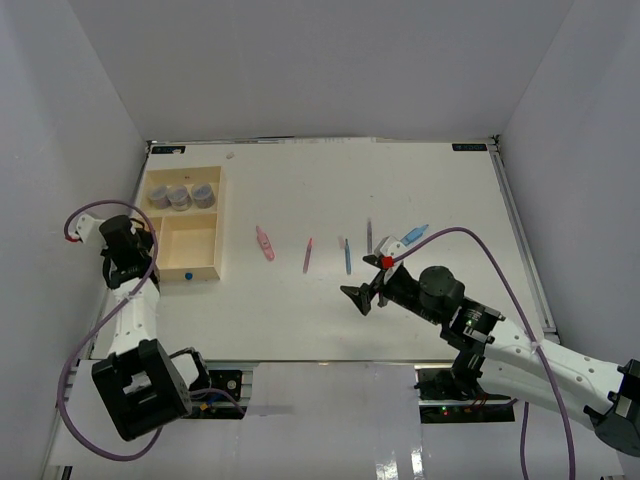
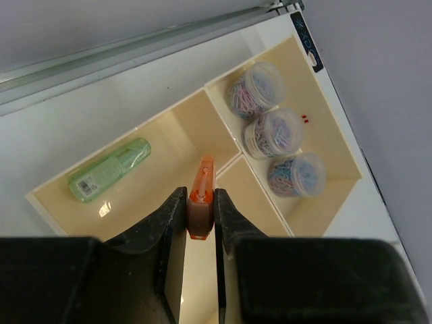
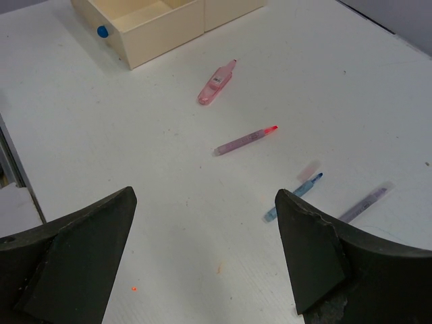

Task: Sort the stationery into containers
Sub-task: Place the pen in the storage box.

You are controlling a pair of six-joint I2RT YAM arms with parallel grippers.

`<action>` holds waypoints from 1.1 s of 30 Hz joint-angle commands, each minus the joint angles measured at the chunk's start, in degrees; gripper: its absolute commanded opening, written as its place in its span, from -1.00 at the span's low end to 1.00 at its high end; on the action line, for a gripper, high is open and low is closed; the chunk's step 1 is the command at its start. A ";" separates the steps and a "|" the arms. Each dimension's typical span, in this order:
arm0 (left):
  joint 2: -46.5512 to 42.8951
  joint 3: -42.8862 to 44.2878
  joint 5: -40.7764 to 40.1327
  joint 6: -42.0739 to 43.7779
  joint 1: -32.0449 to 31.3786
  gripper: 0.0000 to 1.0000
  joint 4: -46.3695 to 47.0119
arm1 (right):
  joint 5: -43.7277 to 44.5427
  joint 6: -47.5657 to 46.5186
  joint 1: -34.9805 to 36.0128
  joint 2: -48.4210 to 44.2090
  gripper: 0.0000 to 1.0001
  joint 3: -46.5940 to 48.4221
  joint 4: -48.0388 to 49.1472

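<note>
My right gripper (image 3: 206, 196) is spread wide and empty over mid-table (image 3: 101, 121), with the pink marker (image 3: 216, 82) beyond it. My left gripper (image 2: 200, 199) pinches the orange marker (image 2: 202, 177) above the tray (image 2: 172, 145) at the table's left edge, directly over a divider wall. I'd shift toward the green marker (image 2: 109, 169) compartment, go low, then release; the pots (image 2: 277, 131) fill the far section.

On my feed I see a white bench (image 1: 290, 320) boxed in by plain pale grey panels: a back wall (image 1: 320, 60), a left wall (image 1: 50, 120) and a right wall (image 1: 590, 90). A metal rail (image 1: 522, 240) runs along the bench's right edge. The light is soft and even.
</note>
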 commanded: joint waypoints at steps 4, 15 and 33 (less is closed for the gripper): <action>6.06 0.18 6.93 -1.94 5.93 -1.00 5.91 | -0.16 0.48 0.14 -0.96 0.80 -1.08 3.65; 13.63 0.80 15.19 -0.89 10.06 -0.74 7.15 | -0.07 0.04 0.14 0.36 0.80 -0.99 3.65; 6.61 7.12 15.09 0.51 10.24 0.92 -7.96 | 10.45 4.67 -0.04 5.28 0.80 4.62 -2.75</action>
